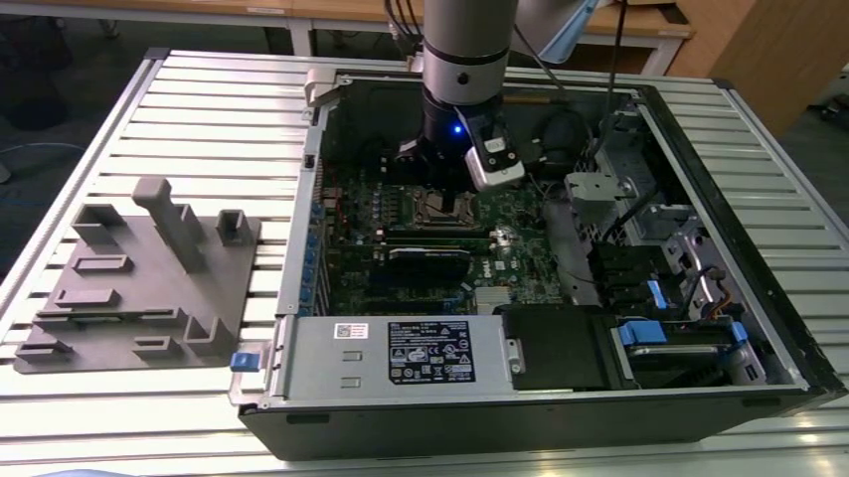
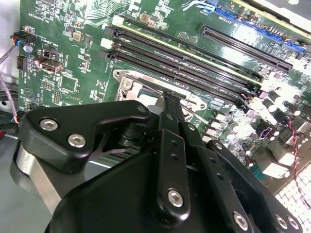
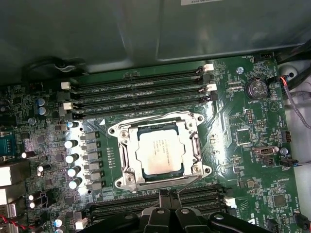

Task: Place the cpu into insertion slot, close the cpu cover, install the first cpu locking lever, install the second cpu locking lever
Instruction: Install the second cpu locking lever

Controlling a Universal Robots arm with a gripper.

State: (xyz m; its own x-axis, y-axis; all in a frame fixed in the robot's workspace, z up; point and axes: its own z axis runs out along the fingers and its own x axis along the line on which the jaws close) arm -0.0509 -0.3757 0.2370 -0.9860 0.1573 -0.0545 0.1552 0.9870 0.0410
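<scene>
cpu, flat silver-grey metal square (image 3: 159, 153), sits inside thin silver frame cpu cover (image 3: 193, 145) | I judge light, stiff, fragile: edges only | black gripper (image 3: 169, 194) narrow, holds 0

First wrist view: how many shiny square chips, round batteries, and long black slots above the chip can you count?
cpu: 1
round battery: 1
long memory slots above the cpu: 4
Total: 6

Slatted metal table (image 1: 199, 109); wooden desks (image 1: 318, 12) behind; wooden panel (image 1: 757, 50) at exterior view's right; dark floor (image 1: 146, 32).
</scene>
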